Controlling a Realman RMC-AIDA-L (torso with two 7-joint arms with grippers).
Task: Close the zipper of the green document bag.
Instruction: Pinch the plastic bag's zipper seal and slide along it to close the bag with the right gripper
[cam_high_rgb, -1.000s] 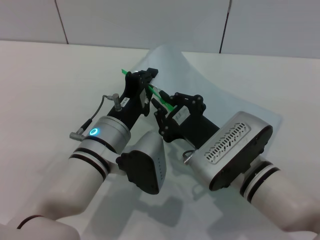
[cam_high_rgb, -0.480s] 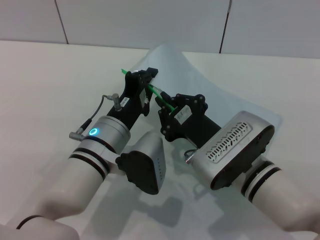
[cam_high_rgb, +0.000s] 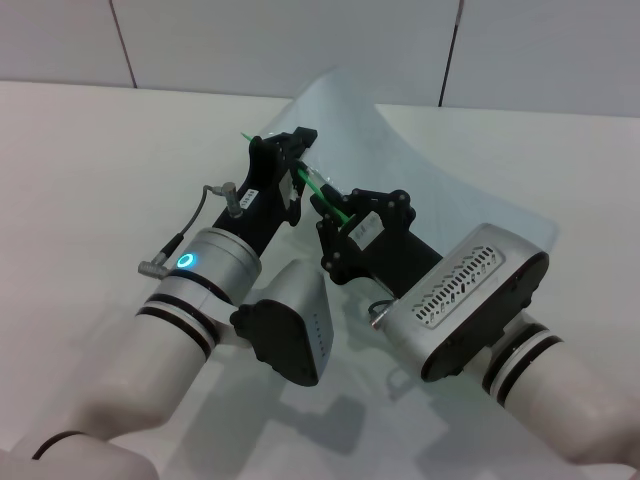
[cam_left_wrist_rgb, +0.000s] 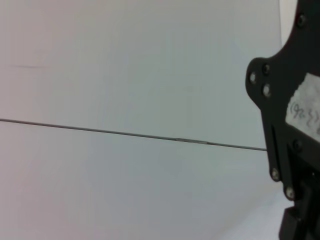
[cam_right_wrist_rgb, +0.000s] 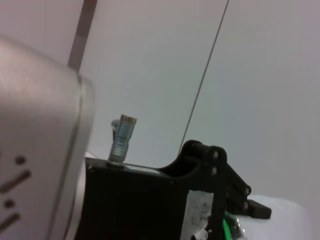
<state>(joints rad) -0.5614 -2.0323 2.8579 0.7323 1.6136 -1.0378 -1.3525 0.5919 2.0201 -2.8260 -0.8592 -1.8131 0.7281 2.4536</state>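
Observation:
The green document bag (cam_high_rgb: 440, 170) is a translucent pale pouch, pulled up off the white table along its near long edge. The zipper (cam_high_rgb: 322, 190) shows as a thin bright green strip running between the two grippers, with a short end poking out past the left one. My left gripper (cam_high_rgb: 296, 160) is shut on the strip's far part. Just to the right of it, my right gripper (cam_high_rgb: 332, 210) is shut on the same strip. In the right wrist view a bit of the green strip (cam_right_wrist_rgb: 228, 227) shows beside the left gripper's black body (cam_right_wrist_rgb: 150, 200).
The white table (cam_high_rgb: 90, 180) stretches to the left and behind the bag. Pale wall panels (cam_high_rgb: 280, 40) rise at the back. In the left wrist view there is only a wall seam (cam_left_wrist_rgb: 125, 134) and a black gripper housing (cam_left_wrist_rgb: 292, 125).
My left gripper has moved up only slightly with the green edge, and the bag's far side now arches higher. The right gripper has barely moved.

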